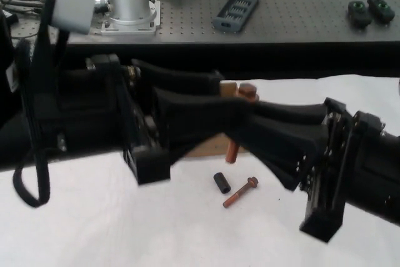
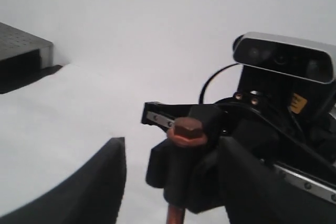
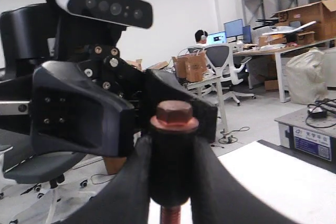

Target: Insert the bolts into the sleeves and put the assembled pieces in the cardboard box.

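Bolt point(image 3: 174, 113) sits through its sleeve point(image 3: 169, 174), clamped by the right gripper point(image 3: 170, 156) above the cardboard box point(image 1: 206, 150). The left gripper point(image 2: 172, 153) gapes wide, holding nothing. Insertion looks done, so the next move is a drop into the box. A spare bolt point(image 1: 240, 192) and loose sleeve point(image 1: 222, 182) lie just before the box.

Copper bolts point(image 1: 240, 192), black sleeves point(image 1: 222, 182), white cloth point(image 1: 125, 229), brown cardboard box point(image 1: 229, 88).

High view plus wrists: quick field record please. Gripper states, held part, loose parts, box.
right gripper: jaws shut on a sleeve with a bolt through it, held clear of the cloth
left gripper: jaws open, facing the held sleeve
loose sleeve: on the white cloth
loose bolt: lying beside it, apart
cardboard box: behind the arms, mostly hidden, contents not visible
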`<state>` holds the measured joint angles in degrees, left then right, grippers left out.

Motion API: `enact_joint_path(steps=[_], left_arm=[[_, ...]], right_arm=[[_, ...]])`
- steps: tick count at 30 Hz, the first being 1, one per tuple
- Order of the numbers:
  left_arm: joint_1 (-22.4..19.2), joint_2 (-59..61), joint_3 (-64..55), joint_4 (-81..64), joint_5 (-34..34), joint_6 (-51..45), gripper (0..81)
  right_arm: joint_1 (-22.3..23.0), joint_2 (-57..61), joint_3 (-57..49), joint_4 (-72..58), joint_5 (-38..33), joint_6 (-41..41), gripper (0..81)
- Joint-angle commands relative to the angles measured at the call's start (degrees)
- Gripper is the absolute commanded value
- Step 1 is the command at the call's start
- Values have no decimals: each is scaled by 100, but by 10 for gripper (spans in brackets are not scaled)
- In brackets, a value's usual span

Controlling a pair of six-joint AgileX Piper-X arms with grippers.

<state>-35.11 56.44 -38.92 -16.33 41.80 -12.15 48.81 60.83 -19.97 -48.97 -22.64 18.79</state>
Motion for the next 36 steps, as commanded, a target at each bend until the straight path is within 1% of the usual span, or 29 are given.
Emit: enact_joint_path(steps=[1,2,5,8,10,12,15,19,23,27,31,33,36], left_arm=[[306,-294,-26,-41,-1086,-70,383],[416,-364,-26,-41,-1194,-70,383],[746,-522,-26,176,-1191,-70,383],[1007,-619,-26,903,-1159,-70,383],[1138,-629,-26,1573,-1135,-70,378],[1205,-629,-26,2148,-1105,-70,347],[1213,-629,-26,2627,-1105,96,249],[1213,-629,-26,2721,-1105,232,108],[1213,-629,-26,2882,-1175,292,39],[1213,-629,-26,3559,-1692,722,33],[1213,-629,-26,4417,-2462,1336,33],[1213,-629,-26,4781,-2613,1476,33],[1213,-629,-26,5115,-2621,1587,33]], right_arm=[[-232,-66,-247,363,130,-43,32],[-299,-66,-341,641,130,-43,32],[-598,-55,-832,1936,287,-229,32],[-898,-39,-1364,3034,611,-574,32],[-1129,60,-1772,3650,666,-624,32],[-1305,227,-2147,4178,667,-624,32],[-1493,653,-2753,4707,659,-694,32],[-1540,1352,-3521,5174,659,-903,32],[-1540,2180,-4353,5780,618,-902,32],[-1540,3028,-5162,6282,618,-902,32],[-1540,3725,-5896,6604,644,-902,32],[-1550,4099,-6258,6761,779,-902,32],[-1547,4654,-6776,7027,856,-902,32]])
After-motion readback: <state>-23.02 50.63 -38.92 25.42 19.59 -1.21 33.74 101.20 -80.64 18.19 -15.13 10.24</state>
